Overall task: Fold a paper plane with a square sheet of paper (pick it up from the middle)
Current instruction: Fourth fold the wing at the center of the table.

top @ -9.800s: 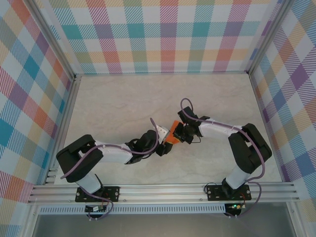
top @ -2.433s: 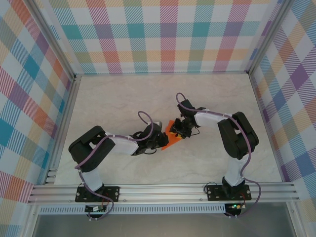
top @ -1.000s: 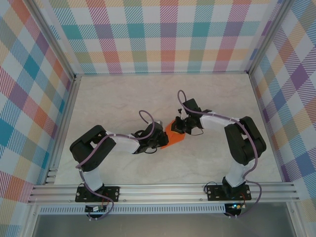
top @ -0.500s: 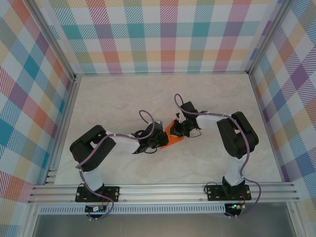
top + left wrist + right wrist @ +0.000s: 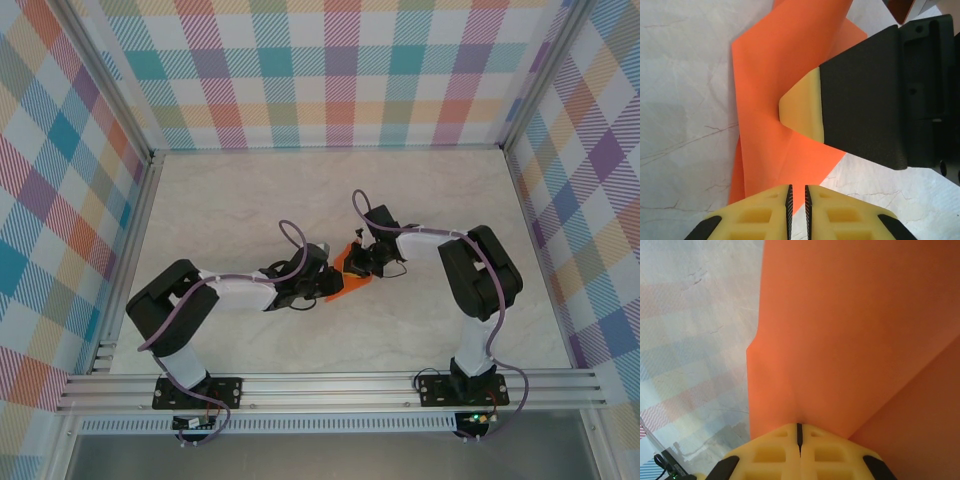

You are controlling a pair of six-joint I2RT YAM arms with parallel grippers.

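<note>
The square sheet of paper (image 5: 346, 278), bright orange and folded into a flat pointed shape, lies mid-table between both grippers. In the left wrist view the paper (image 5: 775, 70) rests on the marble with creased flaps. My left gripper (image 5: 322, 286) hovers over its near corner; its jaws (image 5: 797, 197) are nearly closed, a thin slit showing paper and table beneath, nothing pinched. My right gripper (image 5: 361, 262) is shut on the paper's edge (image 5: 799, 432), and the sheet (image 5: 855, 325) rises in front of it. One of its yellow pads (image 5: 802, 110) sits on the paper.
A marble-look tabletop (image 5: 230, 200) is enclosed by plaid walls (image 5: 340, 70) at the back and both sides. An aluminium rail (image 5: 330, 392) runs along the near edge by the arm bases. Purple cables loop over both arms.
Over the last second my right gripper moved a little left, and the visible orange patch shrank. In the last half second the left arm's elbow swung outward to the left; both grippers stayed at the paper.
</note>
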